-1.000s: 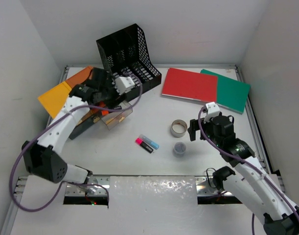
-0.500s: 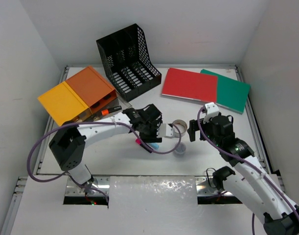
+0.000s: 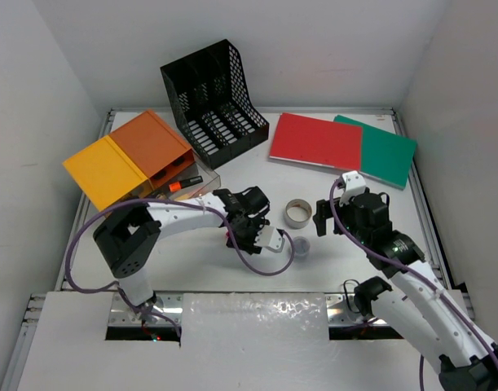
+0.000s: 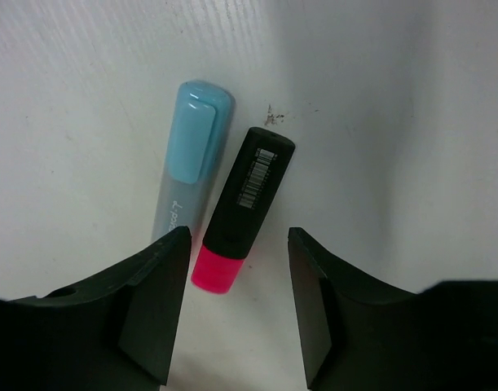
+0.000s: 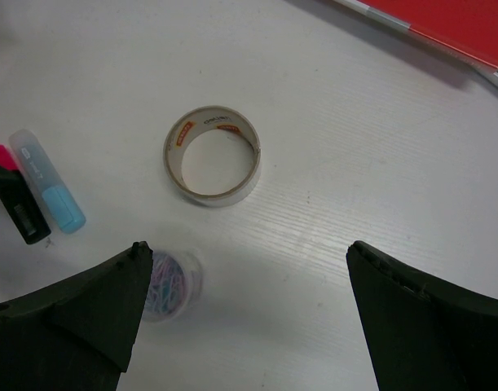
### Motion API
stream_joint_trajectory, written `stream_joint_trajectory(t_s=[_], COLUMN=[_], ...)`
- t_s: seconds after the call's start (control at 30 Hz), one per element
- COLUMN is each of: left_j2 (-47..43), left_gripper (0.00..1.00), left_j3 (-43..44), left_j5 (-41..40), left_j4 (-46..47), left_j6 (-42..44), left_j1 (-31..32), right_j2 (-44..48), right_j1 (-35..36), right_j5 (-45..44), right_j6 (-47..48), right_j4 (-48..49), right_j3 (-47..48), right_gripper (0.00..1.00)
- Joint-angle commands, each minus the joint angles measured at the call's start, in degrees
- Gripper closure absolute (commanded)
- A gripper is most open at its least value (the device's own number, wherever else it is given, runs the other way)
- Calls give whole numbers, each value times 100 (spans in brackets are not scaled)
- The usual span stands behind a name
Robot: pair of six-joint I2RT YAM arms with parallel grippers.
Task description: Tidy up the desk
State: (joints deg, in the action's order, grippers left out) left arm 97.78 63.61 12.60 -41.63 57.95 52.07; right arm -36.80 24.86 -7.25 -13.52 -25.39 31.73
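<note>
Claws open; left claw [image 4: 239,244] astride pink highlighter [image 4: 244,191], blue highlighter [image 4: 191,159] alongside; right claw [image 5: 249,248] apart

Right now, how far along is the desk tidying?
Early. Done: orange marker sits in the clear tray by the orange box. In hand: left tool straddles the pink highlighter, jaws open. Left: blue highlighter, tape roll, clip jar, red folder and green folder outside the black rack.

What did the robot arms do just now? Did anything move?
The left arm swung from the orange box to the middle of the desk and now sits over the pink marker, its jaws narrowing, nothing gripped yet. The right arm and the tape roll stayed put.
</note>
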Motion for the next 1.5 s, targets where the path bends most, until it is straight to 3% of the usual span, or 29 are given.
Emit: stream_joint_trajectory(t_s=[0.0,0.53,0.73,0.83,0.87,1.03,1.13,1.27,1.3,1.37,1.47], left_j2=[92,699,796,725,708,234,-546,-1330,-1418,-1411,-1270], left_gripper=[50,56,70,89,100,100,100,100,100,100,100], left_j3=[81,28,-226,-393,-394,-359,-18,861,1081,1906,2769], left_j5=[129,85,120,15,-3,-11,-109,-283,-685,-908,-645], left_j4=[155,260,348,497,524,568,419,251,252,-177,-600], left_j6=[278,260,190,76,24,-600,-969,-1715,-2170,-2639,-2580], left_j1=[40,40,40,40,40,31,-22,-363,-469,-1065,-2310], right_j2=[58,243,287,331,322,296,270,208,208,173,181], right_j1=[-17,-25,-25,-25,-25,-25,-25,-25,-25,-17,-25], right_j5=[-40,-75,-102,-102,-102,-128,-268,-251,-242,-198,-163], right_j6=[-2,7,16,7,-2,-28,-19,-37,-37,-54,-72], right_j4=[166,122,113,157,157,104,113,183,192,201,236], right_j3=[9,-8,-8,-26,-17,0,-17,-17,-17,9,0], right_gripper=[1,1,1,1,1,1,1,1,1,1,1])
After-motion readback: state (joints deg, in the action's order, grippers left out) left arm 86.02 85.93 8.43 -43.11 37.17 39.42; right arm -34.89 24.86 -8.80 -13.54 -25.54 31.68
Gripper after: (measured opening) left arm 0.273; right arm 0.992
